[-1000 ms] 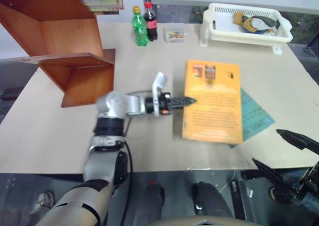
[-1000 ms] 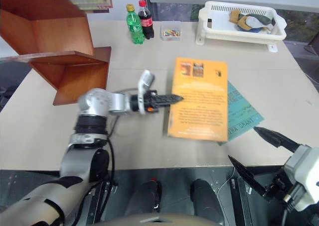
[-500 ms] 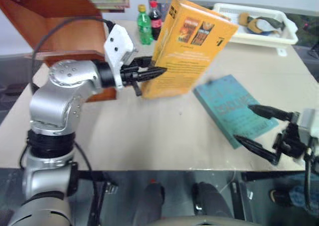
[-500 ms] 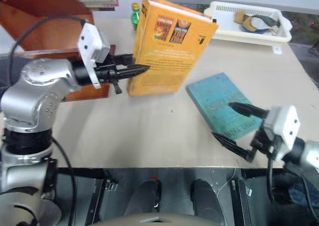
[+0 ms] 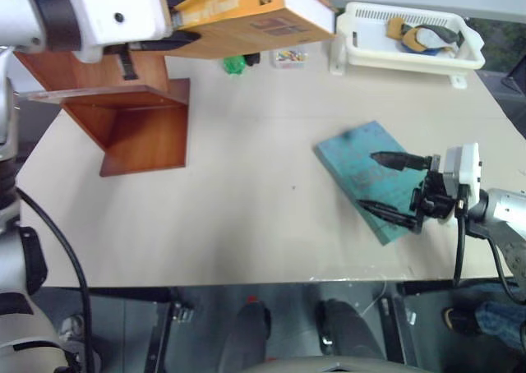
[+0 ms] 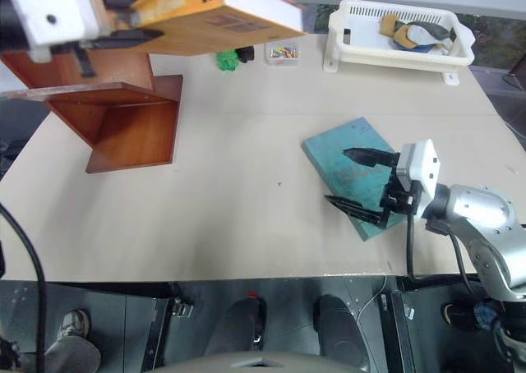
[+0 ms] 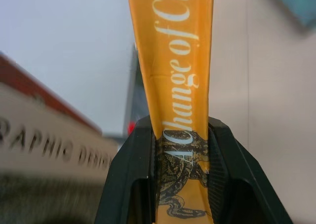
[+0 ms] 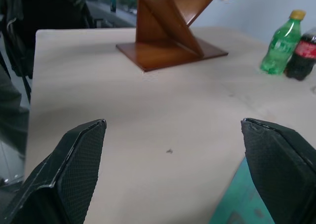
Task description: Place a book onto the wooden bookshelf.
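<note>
Raised since before, the book [image 5: 246, 16], clamped by left end effector [image 7: 180, 150], lies level beside the wooden bookshelf [image 5: 123, 114]; right end effector [image 5: 394, 188] gapes empty.

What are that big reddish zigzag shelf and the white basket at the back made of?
The wooden bookshelf looks like wood or wood veneer, reddish-brown with a smooth, slightly glossy finish and faint grain on its flat panels. The white basket seems to be moulded plastic: evenly white, with thin slotted walls.
</note>
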